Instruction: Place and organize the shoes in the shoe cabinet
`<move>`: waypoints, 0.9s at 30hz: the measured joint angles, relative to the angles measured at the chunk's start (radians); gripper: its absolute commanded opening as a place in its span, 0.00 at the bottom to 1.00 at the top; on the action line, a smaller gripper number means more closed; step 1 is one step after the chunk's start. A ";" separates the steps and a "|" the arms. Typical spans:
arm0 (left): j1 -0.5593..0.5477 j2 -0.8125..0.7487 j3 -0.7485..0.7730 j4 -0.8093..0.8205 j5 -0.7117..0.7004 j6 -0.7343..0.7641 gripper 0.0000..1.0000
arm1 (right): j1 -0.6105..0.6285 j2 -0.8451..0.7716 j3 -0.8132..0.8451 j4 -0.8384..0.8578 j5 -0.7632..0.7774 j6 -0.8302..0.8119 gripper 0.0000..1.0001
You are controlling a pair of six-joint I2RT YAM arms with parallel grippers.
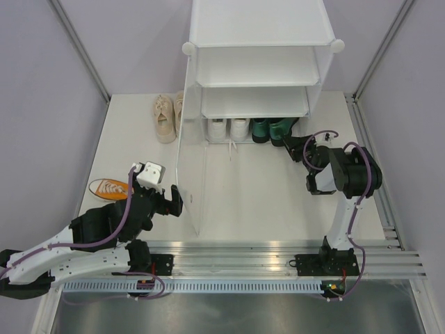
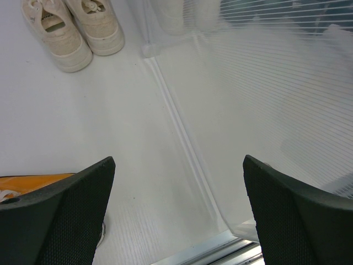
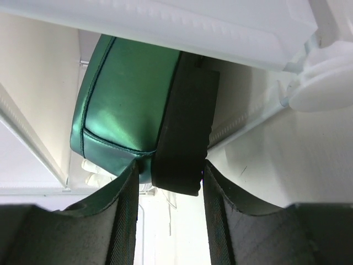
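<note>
Over on the right we have the right gripper [image 1: 297,147] pushed up to the bottom tier of the tall white plastic open-front shoe cabinet [image 1: 257,28]. On its wrist camera, the gripper [image 3: 170,171] is clenched on one of the dark green heeled shoes [image 3: 121,105]. Its fingers [image 3: 124,215] pinch the shoe's dark block heel from both sides, just under the edge of a white shelf.

From above, we see the green pair [image 1: 270,129] sitting at the right end of that bottom tier. The white sneakers [image 1: 229,129] are parked just beside them on the left.

Swinging left now: the left gripper [image 1: 174,200] hovers well above the white table [image 1: 264,195], right up against the cabinet's translucent ribbed side panel [image 1: 191,174]. On its wrist view the gripper [image 2: 179,204] is released. The black fingers [image 2: 71,215] are spread wide apart with only bare table between them, and the panel [image 2: 276,99] fills the right of the shot.

An orange canvas sneaker with a white sole [image 1: 108,188] lies on the table outside the cabinet, behind the left arm. It peeks in at the wrist view's lower left [image 2: 27,181].

The cream lace-up sneakers [image 1: 165,117] stand side by side on the table. They are just left of the cabinet's far corner, outside it [image 2: 71,30].
</note>
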 measured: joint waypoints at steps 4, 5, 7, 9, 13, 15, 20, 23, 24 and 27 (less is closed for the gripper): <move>0.000 0.000 0.000 0.000 0.000 0.000 1.00 | -0.001 -0.071 0.000 -0.095 0.013 -0.063 0.01; 0.000 0.000 0.000 0.000 0.001 0.000 1.00 | -0.001 -0.099 0.004 -0.143 0.018 -0.088 0.01; 0.000 0.000 0.000 0.000 0.001 0.000 1.00 | -0.001 -0.151 0.017 -0.231 0.031 -0.137 0.01; 0.000 0.000 0.000 0.000 0.001 0.000 1.00 | -0.003 -0.208 0.047 -0.352 0.039 -0.195 0.01; 0.002 0.000 0.000 0.000 0.002 0.000 1.00 | -0.007 -0.284 0.120 -0.560 0.054 -0.320 0.01; 0.005 0.000 0.000 0.000 0.003 0.000 1.00 | -0.014 -0.299 0.149 -0.630 0.052 -0.365 0.01; 0.007 0.000 0.000 0.000 0.003 0.000 1.00 | -0.028 -0.312 0.172 -0.735 0.045 -0.454 0.01; 0.007 0.001 0.000 0.000 0.003 0.000 1.00 | -0.029 -0.312 0.176 -0.769 0.045 -0.497 0.01; 0.007 0.001 0.000 0.000 0.003 0.000 1.00 | -0.029 -0.312 0.177 -0.779 0.046 -0.511 0.01; 0.007 0.002 0.000 0.000 0.004 0.000 1.00 | -0.029 -0.317 0.183 -0.798 0.048 -0.544 0.01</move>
